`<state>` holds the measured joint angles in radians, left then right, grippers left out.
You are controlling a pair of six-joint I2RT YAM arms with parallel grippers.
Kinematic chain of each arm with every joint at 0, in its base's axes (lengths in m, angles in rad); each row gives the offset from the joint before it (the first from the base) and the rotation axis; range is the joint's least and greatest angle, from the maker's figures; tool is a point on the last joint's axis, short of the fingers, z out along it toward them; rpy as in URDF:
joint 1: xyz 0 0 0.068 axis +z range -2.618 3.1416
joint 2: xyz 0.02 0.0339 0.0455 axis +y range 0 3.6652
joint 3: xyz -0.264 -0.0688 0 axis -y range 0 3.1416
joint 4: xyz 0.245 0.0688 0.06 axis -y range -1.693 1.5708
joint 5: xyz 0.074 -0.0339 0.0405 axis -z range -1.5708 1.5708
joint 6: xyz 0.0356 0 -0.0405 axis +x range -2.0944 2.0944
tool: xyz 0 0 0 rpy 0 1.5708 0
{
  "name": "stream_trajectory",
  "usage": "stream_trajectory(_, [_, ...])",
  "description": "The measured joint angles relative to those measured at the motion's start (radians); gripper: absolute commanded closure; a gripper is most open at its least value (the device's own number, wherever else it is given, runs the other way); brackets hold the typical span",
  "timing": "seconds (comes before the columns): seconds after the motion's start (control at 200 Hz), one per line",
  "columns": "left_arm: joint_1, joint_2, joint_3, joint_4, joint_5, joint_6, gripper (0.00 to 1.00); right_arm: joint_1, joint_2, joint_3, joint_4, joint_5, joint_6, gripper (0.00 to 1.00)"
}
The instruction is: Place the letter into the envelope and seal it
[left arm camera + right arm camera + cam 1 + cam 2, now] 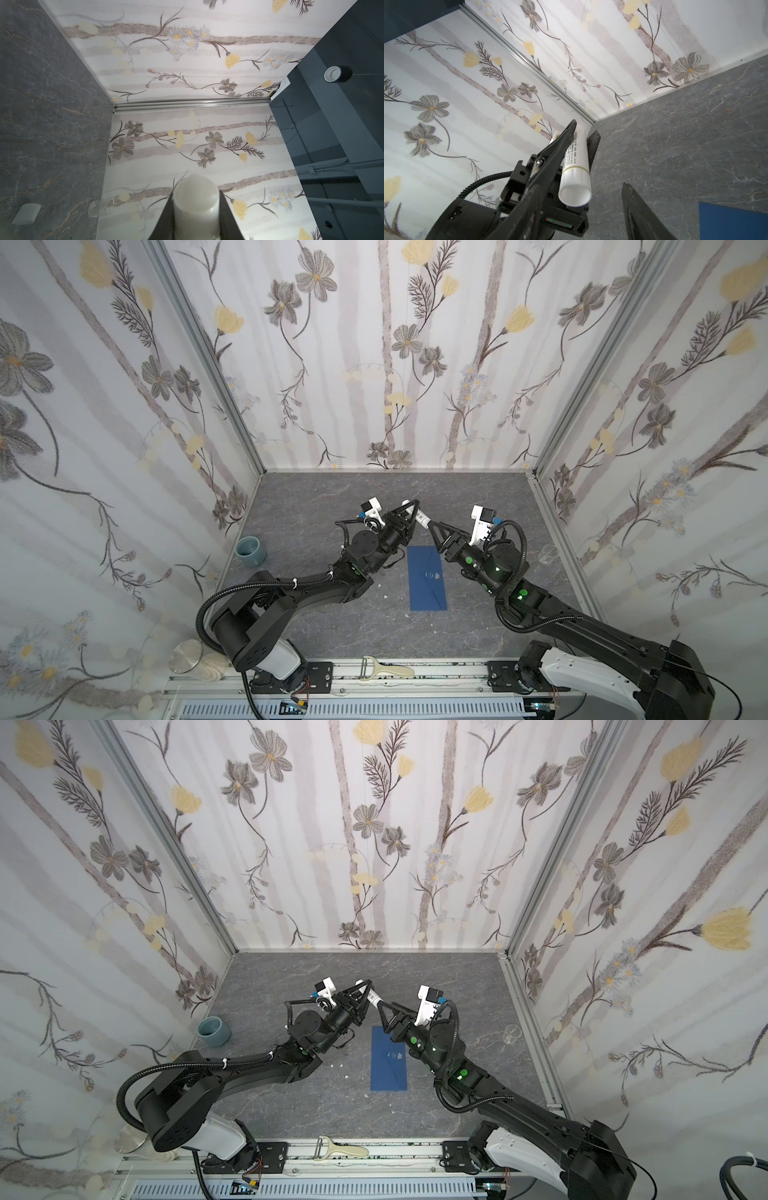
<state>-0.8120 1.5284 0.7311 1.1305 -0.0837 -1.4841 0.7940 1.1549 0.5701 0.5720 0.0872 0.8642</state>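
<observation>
The dark blue envelope [428,578] [388,1060] lies flat mid-table, a small pale mark at its centre; one corner of it shows in the right wrist view [733,222]. The letter is out of view. My left gripper [411,509] [196,197] [581,133] is shut on a white glue stick [419,517] [372,998] [196,205] [576,172], held in the air beyond the envelope's far end. My right gripper [434,535] [581,187] is open, its jaws on either side of the stick's free end without gripping it.
A blue-grey cup [250,551] stands at the left wall and a clear glass beaker [550,558] at the right wall. A peeler [388,670] lies on the front rail and a lidded jar [187,659] stands at the front-left corner. Small white scraps [386,597] dot the table.
</observation>
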Motion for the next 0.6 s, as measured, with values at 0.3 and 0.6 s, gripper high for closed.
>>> stream_trajectory(0.3, [-0.007, 0.018, 0.009, 0.021, -0.002, 0.000, 1.00, -0.019, 0.046, 0.006, 0.039, -0.056, 0.049, 0.59])
stream_trajectory(0.6, [-0.008, 0.030, 0.009, 0.025, -0.002, -0.001, 1.00, -0.022, 0.068, 0.009, 0.061, -0.088, 0.069, 0.77])
